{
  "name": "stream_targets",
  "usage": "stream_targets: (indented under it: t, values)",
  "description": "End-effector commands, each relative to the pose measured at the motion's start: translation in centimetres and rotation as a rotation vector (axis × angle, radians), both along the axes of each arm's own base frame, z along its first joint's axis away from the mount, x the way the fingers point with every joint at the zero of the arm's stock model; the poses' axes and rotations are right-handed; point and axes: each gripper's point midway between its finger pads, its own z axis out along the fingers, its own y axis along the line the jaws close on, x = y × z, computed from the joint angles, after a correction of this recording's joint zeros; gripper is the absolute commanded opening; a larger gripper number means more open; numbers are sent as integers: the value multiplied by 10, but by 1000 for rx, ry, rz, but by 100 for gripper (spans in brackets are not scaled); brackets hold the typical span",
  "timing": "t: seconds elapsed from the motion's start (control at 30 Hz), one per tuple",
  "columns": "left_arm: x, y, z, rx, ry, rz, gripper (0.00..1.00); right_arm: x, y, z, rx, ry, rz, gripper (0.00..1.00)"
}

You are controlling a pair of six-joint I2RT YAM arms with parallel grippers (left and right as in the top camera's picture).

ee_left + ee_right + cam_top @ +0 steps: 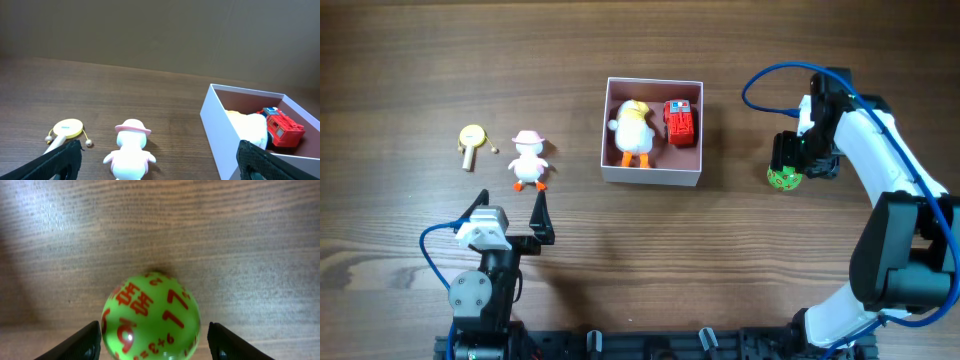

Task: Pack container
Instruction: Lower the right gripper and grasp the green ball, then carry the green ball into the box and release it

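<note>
The container [654,176] is a square white box with a pink inside, at mid table. It holds a white and yellow duck [634,130] and a red toy [680,122], and it also shows in the left wrist view [216,130]. A small white duck with a pink hat [529,160] [131,150] and a yellow rattle [471,142] [64,131] lie to its left. My left gripper [510,212] [160,162] is open, just short of the small duck. My right gripper [786,168] [155,342] is open around a green ball with red numbers [783,180] [150,317], with a gap at each finger.
The wooden table top [740,260] carries everything. The right arm [880,170] reaches in from the front right. The left arm base [480,290] sits at the front left edge.
</note>
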Motion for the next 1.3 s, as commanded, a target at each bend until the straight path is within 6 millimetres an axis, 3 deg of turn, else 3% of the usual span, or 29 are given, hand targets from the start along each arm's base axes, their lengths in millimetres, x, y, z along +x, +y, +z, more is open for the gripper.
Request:
stream_targets:
  t: [0.0,0.13,0.43,0.73,1.0,1.27]
  values:
    - [0,4,-4,9,7,17,100,-10,-1,-14,-15,31,4,70]
    - [0,4,-4,9,7,17,100,-12,-1,-16,-14,32,4,68]
    - [0,4,-4,9,7,17,100,-10,-1,-16,-15,26,3,47]
    - [0,4,-4,9,7,17,100,-3,-2,-7,-15,10,-1,44]
    - [0,4,-4,9,7,17,100,33,3,57,23,-77,4,44]
    - [0,4,-4,9,7,17,100,65,63,140,312,-228,56,40]
